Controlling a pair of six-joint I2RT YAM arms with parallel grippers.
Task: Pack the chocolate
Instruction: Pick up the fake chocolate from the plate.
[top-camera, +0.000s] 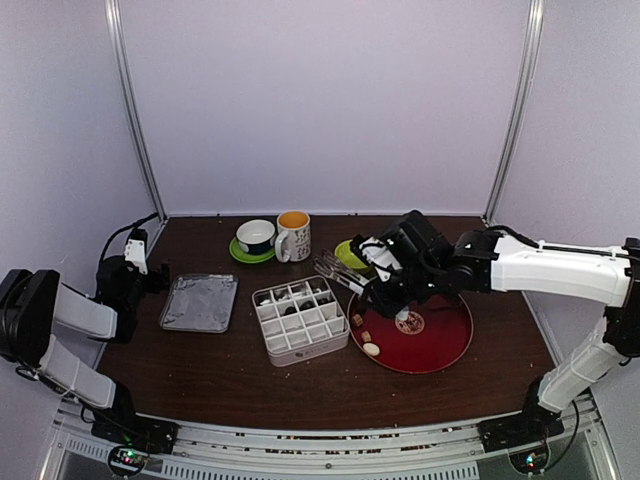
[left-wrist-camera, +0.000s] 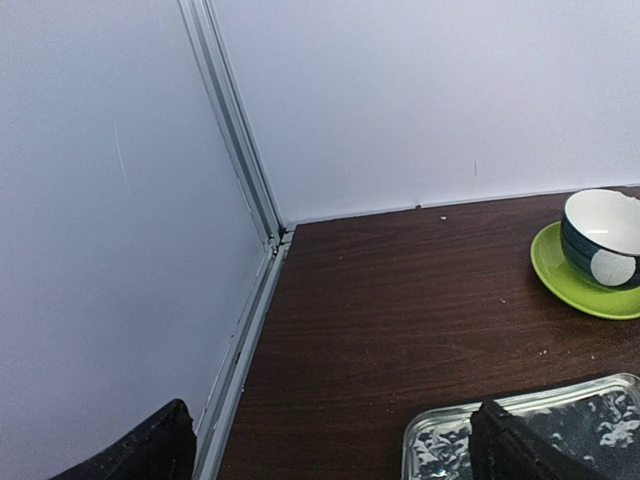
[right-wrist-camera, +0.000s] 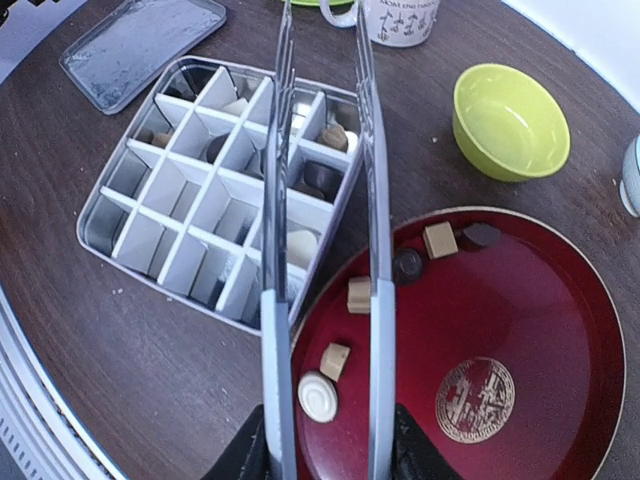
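The right claw (right-wrist-camera: 325, 450), partly closed, clamps the tongs (right-wrist-camera: 372, 200); the left claw (left-wrist-camera: 330, 455) gapes wide, empty. The chocolates (right-wrist-camera: 359, 295) lie at the red plate's (right-wrist-camera: 540, 330) nine-to-twelve o'clock rim: probably light, slick and easily dented, so pinch opposite sides gently.

6 chocolates (right-wrist-camera: 359, 295) lie on the red plate (right-wrist-camera: 540, 330), 1 pair of tongs (right-wrist-camera: 375, 200) over it. Left of it: 1 divided box (right-wrist-camera: 215, 185), 1 foil tray (top-camera: 198, 303). Behind it: 1 green bowl (right-wrist-camera: 510, 120), 1 mug (top-camera: 293, 236), 1 cup (top-camera: 256, 236), 1 saucer (top-camera: 243, 254).
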